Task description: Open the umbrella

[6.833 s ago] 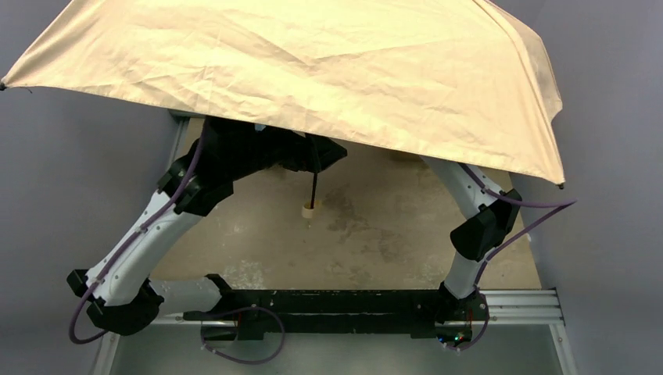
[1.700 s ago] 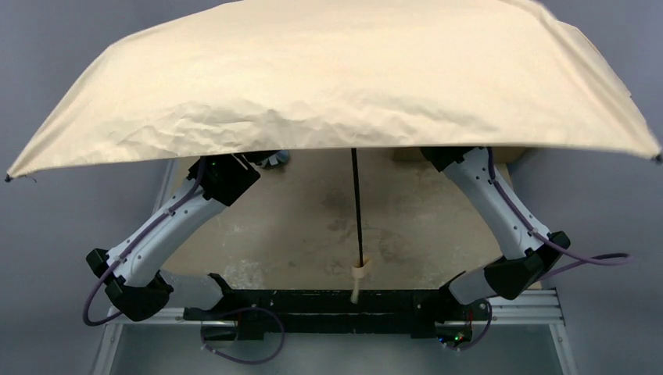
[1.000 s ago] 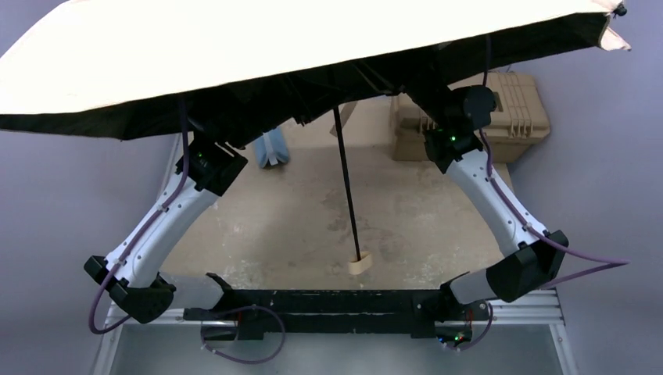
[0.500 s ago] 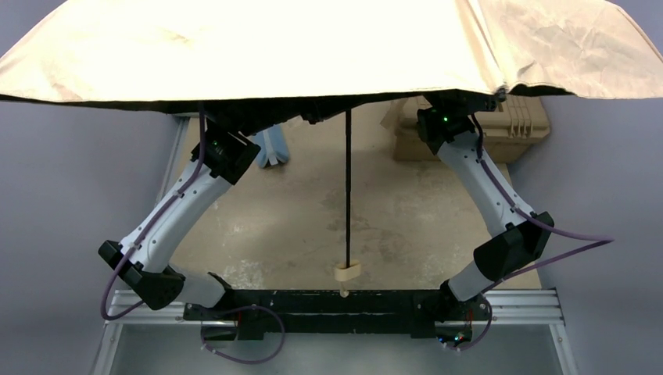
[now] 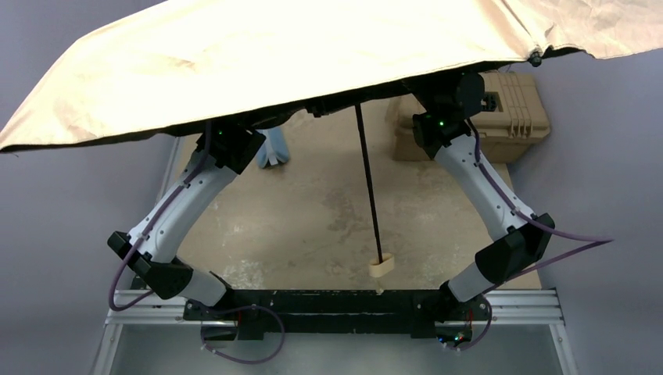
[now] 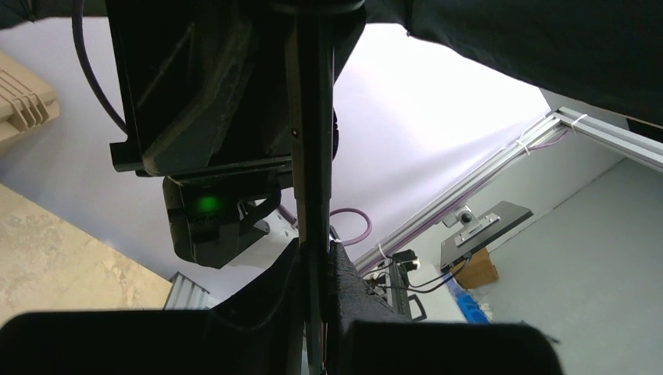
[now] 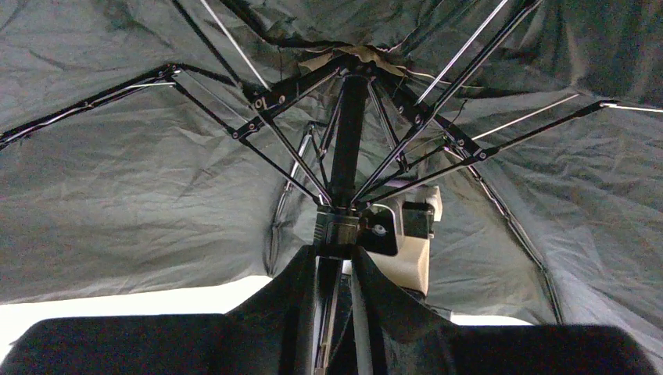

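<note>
Umbrella (image 5: 313, 55) standing only partly spread over the table (image 5: 297, 219), canopy slanting lower on the left, cream handle (image 5: 381, 267) hanging near the arm bases, left gripper (image 6: 317, 273) pinching the thin black shaft (image 5: 369, 187), right gripper (image 7: 335, 269) clamping that shaft nearer the canopy.

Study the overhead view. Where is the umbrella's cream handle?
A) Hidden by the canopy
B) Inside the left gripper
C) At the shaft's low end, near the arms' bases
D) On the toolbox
C: the handle of the umbrella sits at the bottom of the shaft, near the base rail.
</note>
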Robot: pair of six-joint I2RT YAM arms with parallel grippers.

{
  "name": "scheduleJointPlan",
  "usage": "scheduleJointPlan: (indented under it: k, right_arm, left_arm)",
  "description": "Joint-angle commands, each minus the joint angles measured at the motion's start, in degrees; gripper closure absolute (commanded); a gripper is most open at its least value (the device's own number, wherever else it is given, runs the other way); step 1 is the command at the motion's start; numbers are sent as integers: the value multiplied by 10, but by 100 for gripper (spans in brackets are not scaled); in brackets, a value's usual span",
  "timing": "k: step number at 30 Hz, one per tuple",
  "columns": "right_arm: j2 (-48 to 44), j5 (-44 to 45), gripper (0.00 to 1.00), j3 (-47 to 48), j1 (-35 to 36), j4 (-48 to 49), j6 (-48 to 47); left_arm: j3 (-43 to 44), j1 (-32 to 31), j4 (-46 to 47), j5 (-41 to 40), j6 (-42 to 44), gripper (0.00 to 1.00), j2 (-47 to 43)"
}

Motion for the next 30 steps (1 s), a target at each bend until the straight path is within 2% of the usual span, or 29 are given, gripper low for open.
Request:
scheduleJointPlan:
  k: [1, 11, 15, 20, 25, 30]
  right_arm:
    - [-39, -42, 82, -21, 30, 4, -21]
    - [-72, -36, 81, -67, 38, -7, -32]
    - [-78, -40, 72, -74, 49, -10, -34]
    - [-96, -31, 69, -95, 57, -17, -43]
    - [-99, -16, 79, -96, 58, -21, -52]
    - [-78, 19, 79, -52, 52, -24, -66]
  left_arm:
    - [42, 12, 10, 4, 21, 100, 8]
    - [62, 26, -37, 10, 53, 100, 9]
    - [57, 25, -46, 5, 60, 100, 5]
    - [57, 25, -58, 3, 68, 100, 4]
    - [38, 25, -48, 3, 66, 100, -5]
    - [-4, 13, -35, 9, 64, 100, -24]
